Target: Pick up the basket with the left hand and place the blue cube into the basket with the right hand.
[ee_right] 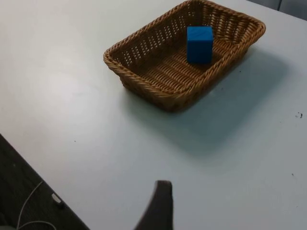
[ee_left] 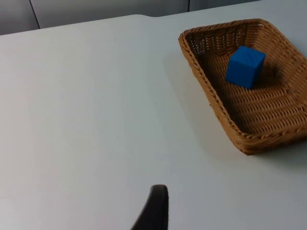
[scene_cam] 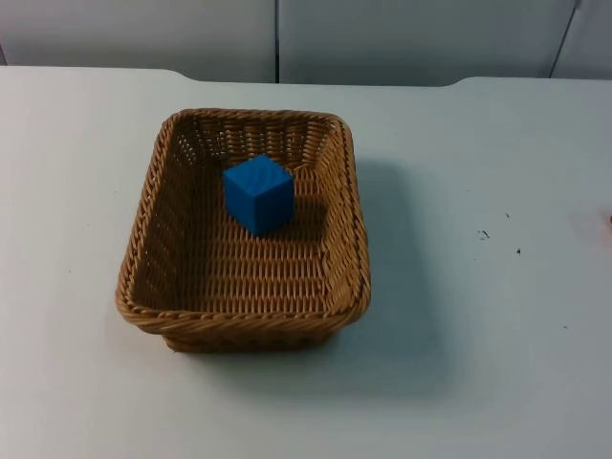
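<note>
Left pincer (ee_left: 156, 211) well apart from basket (scene_cam: 143, 287) holding blue cube (scene_cam: 258, 194)

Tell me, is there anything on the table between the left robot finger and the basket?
No. In the left wrist view only bare white table lies between the left gripper's fingertip and the basket. The blue cube sits inside it.

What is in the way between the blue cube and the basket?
Nothing. The cube already sits inside the basket, on its woven floor. The basket rests on the white table, and no pincer holds it. One black fingertip of the left pincer and one of the right stand apart from the basket.
</note>
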Available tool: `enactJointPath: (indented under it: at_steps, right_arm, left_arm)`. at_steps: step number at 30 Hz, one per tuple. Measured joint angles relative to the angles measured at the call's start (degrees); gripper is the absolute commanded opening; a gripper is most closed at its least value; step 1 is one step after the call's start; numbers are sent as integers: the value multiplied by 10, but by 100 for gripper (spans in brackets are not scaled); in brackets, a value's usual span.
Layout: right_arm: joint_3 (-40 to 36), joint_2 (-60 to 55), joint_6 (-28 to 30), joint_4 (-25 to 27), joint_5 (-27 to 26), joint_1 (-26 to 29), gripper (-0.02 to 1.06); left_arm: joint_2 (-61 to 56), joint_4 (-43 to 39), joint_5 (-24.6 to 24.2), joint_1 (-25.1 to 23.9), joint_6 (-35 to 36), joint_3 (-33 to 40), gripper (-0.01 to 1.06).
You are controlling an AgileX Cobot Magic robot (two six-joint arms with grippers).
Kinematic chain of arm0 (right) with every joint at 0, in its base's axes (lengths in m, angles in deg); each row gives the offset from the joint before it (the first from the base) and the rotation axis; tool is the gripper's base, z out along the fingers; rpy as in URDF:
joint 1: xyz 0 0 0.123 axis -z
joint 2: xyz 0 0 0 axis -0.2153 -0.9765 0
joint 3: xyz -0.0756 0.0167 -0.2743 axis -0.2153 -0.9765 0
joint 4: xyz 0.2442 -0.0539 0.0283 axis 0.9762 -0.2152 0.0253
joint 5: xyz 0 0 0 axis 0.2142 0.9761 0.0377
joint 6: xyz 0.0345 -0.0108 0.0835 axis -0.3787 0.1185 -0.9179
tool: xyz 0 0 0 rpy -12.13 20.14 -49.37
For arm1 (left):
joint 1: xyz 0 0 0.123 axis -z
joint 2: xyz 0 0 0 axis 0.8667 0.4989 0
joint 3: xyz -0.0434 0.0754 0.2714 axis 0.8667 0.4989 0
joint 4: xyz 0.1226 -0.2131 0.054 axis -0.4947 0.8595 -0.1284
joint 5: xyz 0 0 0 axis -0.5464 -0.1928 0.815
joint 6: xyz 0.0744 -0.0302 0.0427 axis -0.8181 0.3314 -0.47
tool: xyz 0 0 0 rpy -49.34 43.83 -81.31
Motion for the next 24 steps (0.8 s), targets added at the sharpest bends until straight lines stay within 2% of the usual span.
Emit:
enactJointPath:
  at_steps: [6, 9, 10, 11, 12, 13, 15, 24]
  right_arm:
    - [0, 0, 0, -1, 0, 0, 78]
    - [0, 0, 0, -1, 0, 0, 83]
    - [0, 0, 0, -1, 0, 0, 90]
    - [0, 0, 0, -1, 0, 0, 100]
    - [0, 0, 0, -1, 0, 0, 105]
    - [0, 0, 0, -1, 0, 0, 105]
    - [0, 0, 0, -1, 0, 0, 105]
    - [0, 0, 0, -3, 0, 0, 105]
  left_arm:
    - [0, 0, 0, 0, 0, 0, 79]
    - [0, 0, 0, 0, 0, 0, 79]
    - [0, 0, 0, 0, 0, 0, 81]
    - [0, 0, 0, 0, 0, 0, 87]
    - [0, 0, 0, 0, 0, 0, 95]
    - [0, 0, 0, 0, 0, 0, 95]
    - [0, 0, 0, 0, 0, 0, 105]
    - [0, 0, 0, 0, 0, 0, 105]
